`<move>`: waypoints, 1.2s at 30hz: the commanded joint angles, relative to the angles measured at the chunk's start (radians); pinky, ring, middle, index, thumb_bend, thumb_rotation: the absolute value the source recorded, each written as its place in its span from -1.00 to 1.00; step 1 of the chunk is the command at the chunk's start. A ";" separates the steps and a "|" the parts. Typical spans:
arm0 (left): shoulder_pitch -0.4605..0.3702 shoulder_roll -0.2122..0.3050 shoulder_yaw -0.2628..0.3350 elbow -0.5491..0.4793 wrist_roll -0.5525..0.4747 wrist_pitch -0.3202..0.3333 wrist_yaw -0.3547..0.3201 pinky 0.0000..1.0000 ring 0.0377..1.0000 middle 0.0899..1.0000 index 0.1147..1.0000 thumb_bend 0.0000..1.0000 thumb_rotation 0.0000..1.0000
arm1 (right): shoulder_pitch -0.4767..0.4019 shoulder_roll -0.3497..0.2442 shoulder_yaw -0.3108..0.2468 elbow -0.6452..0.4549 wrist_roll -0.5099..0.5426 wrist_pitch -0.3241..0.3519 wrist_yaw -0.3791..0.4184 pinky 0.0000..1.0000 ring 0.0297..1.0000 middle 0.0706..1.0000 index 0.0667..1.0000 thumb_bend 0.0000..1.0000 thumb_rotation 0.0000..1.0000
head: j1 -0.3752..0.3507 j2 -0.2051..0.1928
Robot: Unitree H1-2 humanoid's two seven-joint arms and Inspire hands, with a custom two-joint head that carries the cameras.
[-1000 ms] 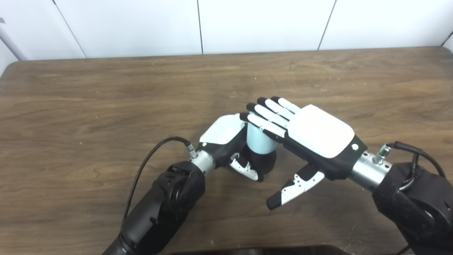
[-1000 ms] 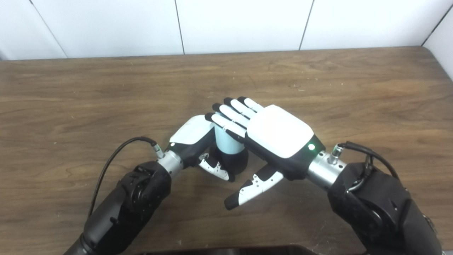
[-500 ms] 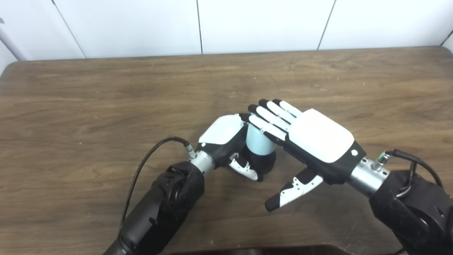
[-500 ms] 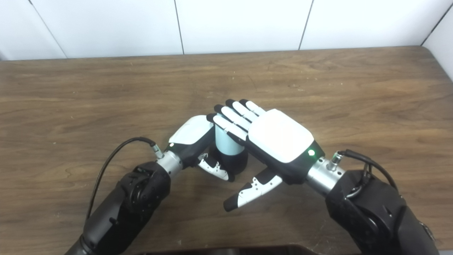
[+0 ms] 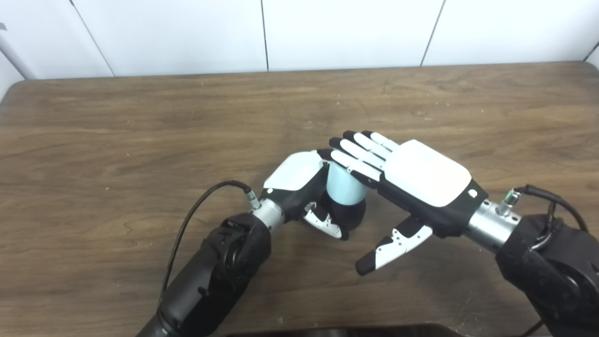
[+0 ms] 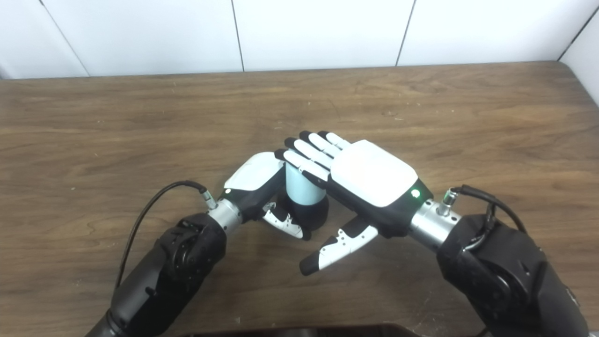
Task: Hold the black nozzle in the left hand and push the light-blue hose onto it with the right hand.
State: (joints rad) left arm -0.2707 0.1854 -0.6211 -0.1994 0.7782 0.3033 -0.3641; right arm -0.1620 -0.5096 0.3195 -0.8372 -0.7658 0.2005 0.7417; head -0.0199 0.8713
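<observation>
Mid-push at frame centre: left hand [image 5: 304, 189] clenched around black nozzle [image 5: 352, 214], light-blue hose [image 5: 344, 186] seated upright on it, flat released right hand [image 5: 412, 180] pressing its top; next, probably firmer downward pressure.

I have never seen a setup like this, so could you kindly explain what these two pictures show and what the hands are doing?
Both pictures come from two cameras side by side on a humanoid robot's head, looking down at a wooden table. Its two arms enter from the bottom edge. The left robot hand is wrapped around a black nozzle, which stands upright. A light-blue hose piece sits on top of the nozzle. The right robot hand is flat and open, its fingers lying over the hose's top, apparently pressing down.
</observation>
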 commanded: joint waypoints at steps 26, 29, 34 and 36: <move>0.036 0.029 -0.041 0.093 0.036 0.055 -0.101 1.00 0.62 -0.04 -0.27 0.04 -1.00 | -0.175 0.039 -0.247 -0.112 0.183 0.170 0.083 0.91 0.99 0.94 0.89 0.21 0.97 | 0.000 -0.005; 0.038 0.029 -0.036 0.092 0.028 0.052 -0.098 1.00 0.61 -0.04 -0.27 0.04 -1.00 | -0.174 0.045 -0.260 -0.110 0.182 0.178 0.073 0.90 0.99 0.94 0.89 0.19 0.95 | -0.002 -0.005; 0.039 0.027 -0.021 0.100 -0.004 0.030 -0.079 1.00 0.50 -0.11 -0.16 0.04 -1.00 | -0.160 0.050 -0.273 -0.098 0.164 0.189 0.051 0.85 0.98 0.92 0.89 0.20 0.97 | -0.001 -0.006; 0.032 0.026 -0.019 0.106 -0.006 0.022 -0.078 1.00 0.45 -0.11 -0.14 0.04 -1.00 | -0.151 0.049 -0.273 -0.092 0.156 0.188 0.044 0.84 0.97 0.92 0.89 0.20 0.98 | 0.001 -0.006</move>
State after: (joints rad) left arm -0.2826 0.1795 -0.6162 -0.1833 0.7713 0.2912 -0.3608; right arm -0.2964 -0.4567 0.0625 -0.9235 -0.6006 0.3897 0.8185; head -0.0199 0.8652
